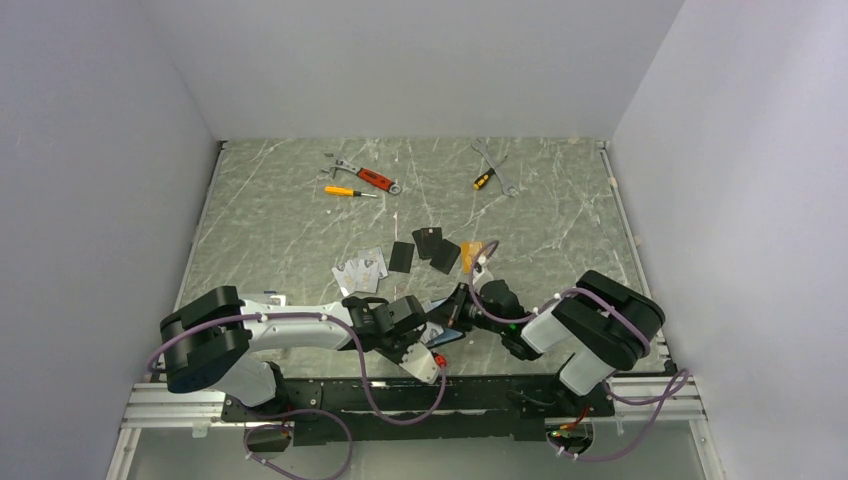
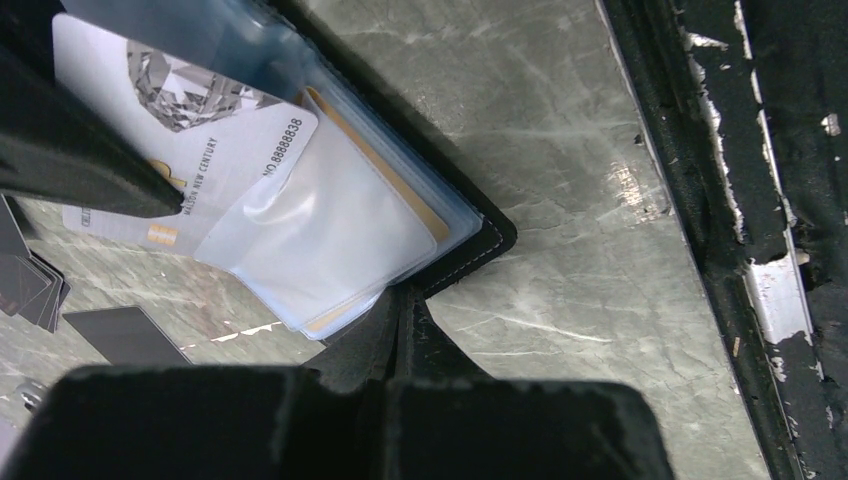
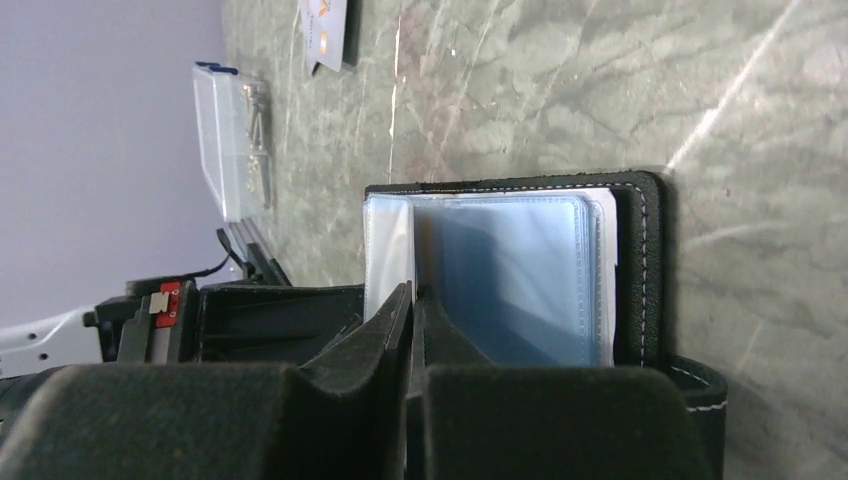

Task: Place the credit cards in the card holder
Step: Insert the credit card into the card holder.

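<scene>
**Black leather held open, one card pinched**

From above, the small black leather-like folding card holder [image 1: 447,333] sits near the front edge of the grey marbled table [image 1: 300,220], between my two arms. I judge it is shared this way so one arm can anchor it while the other works the pockets. Loose silver-grey cards [image 1: 360,268], plain black cards [image 1: 428,243] and a gold-orange card [image 1: 480,249] lie just beyond it.

On the left wrist view, the left jaws are clamped together on the card holder's black stitched edge, which steadies it. A silver-grey printed card [image 2: 200,130] lies partly under a clear plastic sleeve [image 2: 320,230] with its chip end sticking out, so I think it is not fully seated.

On the right wrist view, the right jaws are pressed together on the silver-grey printed card, presumably to push it into a pocket.
</scene>
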Action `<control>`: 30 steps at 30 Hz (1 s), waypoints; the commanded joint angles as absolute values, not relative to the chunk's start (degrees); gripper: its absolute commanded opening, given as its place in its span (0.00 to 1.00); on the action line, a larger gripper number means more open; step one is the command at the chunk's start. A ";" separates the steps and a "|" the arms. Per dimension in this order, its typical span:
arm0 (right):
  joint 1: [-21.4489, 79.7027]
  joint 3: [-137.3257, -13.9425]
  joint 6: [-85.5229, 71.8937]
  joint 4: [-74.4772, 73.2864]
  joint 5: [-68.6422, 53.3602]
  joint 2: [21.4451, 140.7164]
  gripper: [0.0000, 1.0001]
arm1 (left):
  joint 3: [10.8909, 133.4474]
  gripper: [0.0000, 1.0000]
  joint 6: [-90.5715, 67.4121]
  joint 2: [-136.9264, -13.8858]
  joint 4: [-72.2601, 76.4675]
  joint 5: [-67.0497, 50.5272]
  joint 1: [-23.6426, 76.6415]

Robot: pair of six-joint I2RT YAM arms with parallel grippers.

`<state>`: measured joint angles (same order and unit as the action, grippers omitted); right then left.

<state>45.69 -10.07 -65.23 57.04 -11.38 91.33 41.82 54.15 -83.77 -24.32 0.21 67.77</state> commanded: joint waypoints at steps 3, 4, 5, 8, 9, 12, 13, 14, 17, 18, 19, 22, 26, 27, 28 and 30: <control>43.77 -13.26 -56.40 50.99 -16.50 91.79 0.04 | 42.40 0.00 53.91 -83.47 -26.32 -2.79 67.32; 43.55 -13.62 -55.66 51.25 -17.79 92.59 0.04 | 42.45 0.00 53.98 -83.49 -26.40 -2.85 67.30; 43.39 -14.45 -54.96 51.33 -19.10 93.36 0.04 | 42.38 0.00 53.98 -83.50 -26.37 -2.98 67.32; 42.84 -16.56 -52.68 49.24 -21.62 94.89 0.05 | 42.29 0.00 54.20 -83.42 -26.53 -2.65 67.25; 42.65 -16.87 -52.06 48.70 -22.14 94.89 0.05 | 42.28 0.00 54.29 -83.20 -26.53 -2.50 67.17; 41.81 -17.12 -50.64 46.00 -22.11 93.31 0.05 | 42.51 0.00 54.43 -81.93 -27.12 -2.63 66.28; 41.57 -16.87 -50.27 45.31 -21.99 92.43 0.05 | 42.89 0.00 54.37 -81.46 -27.66 -3.14 65.45; 41.19 -16.75 -49.94 44.52 -21.96 91.36 0.05 | 43.42 0.00 54.27 -81.07 -28.34 -3.60 64.96; 40.32 -16.42 -49.28 42.79 -22.22 89.22 0.04 | 45.29 0.00 53.66 -80.08 -30.77 -5.14 63.90; 40.21 -16.43 -49.16 42.02 -22.17 88.77 0.04 | 45.92 0.00 53.45 -79.82 -31.49 -5.79 63.67; 40.14 -16.56 -48.99 41.62 -22.18 88.45 0.04 | 46.63 0.00 53.11 -79.74 -32.19 -6.84 63.25; 39.95 -16.79 -48.82 41.70 -22.60 88.53 0.04 | 48.49 0.00 52.41 -79.80 -33.55 -8.56 61.99; 40.00 -16.88 -49.19 43.49 -22.78 89.73 0.02 | 49.47 0.00 52.05 -80.85 -32.85 -9.47 61.70; 39.97 -16.95 -49.28 44.13 -22.89 90.18 0.02 | 49.49 0.00 52.22 -81.32 -32.44 -9.49 61.71; 39.99 -17.15 -49.38 44.54 -23.04 90.56 0.01 | 49.45 0.00 52.59 -82.02 -31.96 -9.31 61.72; 39.99 -17.23 -49.68 45.06 -23.20 91.10 0.00 | 49.35 0.00 53.23 -83.55 -31.13 -8.72 61.71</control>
<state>40.16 -16.56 -50.94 44.25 -22.90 89.60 47.92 52.77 -81.62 -31.66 -6.90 61.84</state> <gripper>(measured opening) 0.010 0.012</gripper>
